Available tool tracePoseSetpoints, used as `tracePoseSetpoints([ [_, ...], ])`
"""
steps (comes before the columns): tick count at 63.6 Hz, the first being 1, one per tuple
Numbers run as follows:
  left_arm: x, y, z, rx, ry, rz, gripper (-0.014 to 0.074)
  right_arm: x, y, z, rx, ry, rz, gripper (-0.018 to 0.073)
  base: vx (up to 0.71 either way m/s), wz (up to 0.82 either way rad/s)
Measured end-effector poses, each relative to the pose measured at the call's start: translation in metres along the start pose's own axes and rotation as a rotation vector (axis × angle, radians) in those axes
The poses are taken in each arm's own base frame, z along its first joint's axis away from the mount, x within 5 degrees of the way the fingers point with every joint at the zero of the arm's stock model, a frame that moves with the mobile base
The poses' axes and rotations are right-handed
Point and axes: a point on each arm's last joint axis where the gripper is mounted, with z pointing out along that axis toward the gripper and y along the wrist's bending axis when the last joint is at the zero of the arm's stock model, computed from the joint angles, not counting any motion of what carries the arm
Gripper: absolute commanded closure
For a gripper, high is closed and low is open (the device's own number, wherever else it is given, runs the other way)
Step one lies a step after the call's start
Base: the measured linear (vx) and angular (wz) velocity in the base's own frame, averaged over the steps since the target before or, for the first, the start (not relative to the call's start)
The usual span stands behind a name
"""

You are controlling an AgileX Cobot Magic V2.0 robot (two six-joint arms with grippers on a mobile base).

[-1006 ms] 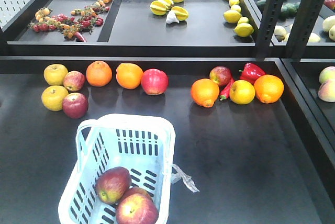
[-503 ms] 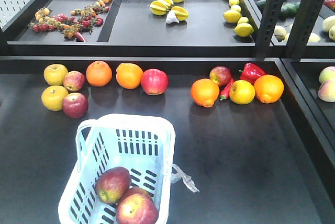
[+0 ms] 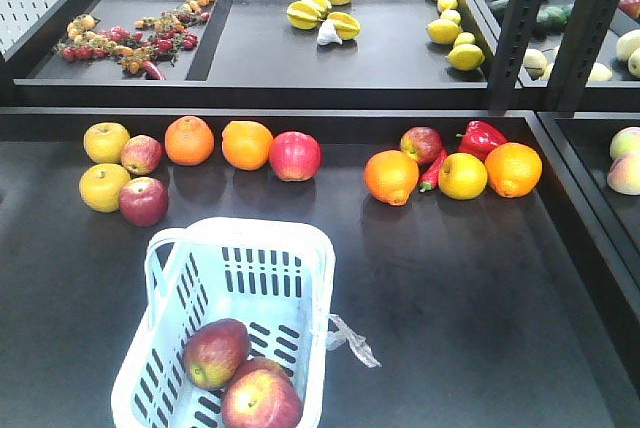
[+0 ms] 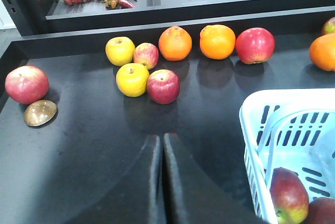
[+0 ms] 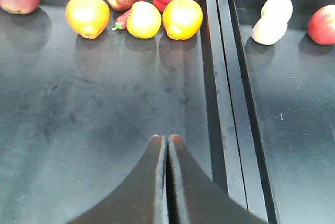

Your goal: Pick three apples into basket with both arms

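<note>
Both claws closed and empty; three apples lie in the basket.

In the left wrist view, the left gripper (image 4: 161, 145) sits at the lower centre with its fingers pressed together, holding nothing, above bare dark table (image 4: 78, 145). The basket (image 4: 251, 130) is at the lower right of that frame. In the right wrist view, the right gripper (image 5: 167, 148) is likewise pinched tight and empty, lower centre. In the front view the basket's rim (image 3: 240, 228) is at the lower left, with three apples (image 3: 215, 351) (image 3: 262, 400) touching each other at its near end. Another dark red apple (image 3: 144, 200) rests up-left of the basket, touching a yellow fruit (image 3: 104, 187).
</note>
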Motion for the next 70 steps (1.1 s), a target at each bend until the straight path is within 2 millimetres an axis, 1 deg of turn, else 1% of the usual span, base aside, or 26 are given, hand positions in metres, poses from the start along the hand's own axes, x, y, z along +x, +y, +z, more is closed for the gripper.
tracePoseSetpoints([
  [14, -0.001, 0.000, -0.002, 0.005, -0.029, -0.001, 0.0603, 0.000, 0.000, 0.000, 0.000, 0.000, 0.000, 0.0568, 0.00, 0.00],
  [21, 0.007, -0.001, -0.006, 0.019, -0.103, -0.002, 0.0603, 0.000, 0.000, 0.000, 0.000, 0.000, 0.000, 0.0568, 0.00, 0.00],
  [30, 0.030, -0.003, -0.007, 0.046, -0.215, 0.000, 0.0603, 0.000, 0.000, 0.000, 0.000, 0.000, 0.000, 0.0568, 0.00, 0.00],
  [41, 0.069, -0.003, -0.005, 0.043, -0.325, -0.057, 0.0603, 0.000, 0.000, 0.000, 0.000, 0.000, 0.000, 0.0568, 0.00, 0.00],
  [50, 0.097, 0.000, -0.004, 0.005, -0.363, -0.086, 0.0603, 0.000, 0.000, 0.000, 0.000, 0.000, 0.000, 0.0568, 0.00, 0.00],
  [59, 0.126, 0.000, 0.003, -0.015, -0.369, -0.097, 0.0603, 0.000, 0.000, 0.000, 0.000, 0.000, 0.000, 0.0568, 0.00, 0.00],
  [65, 0.140, -0.001, 0.007, -0.016, -0.385, -0.109, 0.0603, 0.000, 0.000, 0.000, 0.000, 0.000, 0.000, 0.0568, 0.00, 0.00],
  [70, 0.143, -0.001, 0.009, -0.014, -0.403, -0.115, 0.0603, 0.000, 0.000, 0.000, 0.001, 0.000, -0.001, 0.0568, 0.00, 0.00],
])
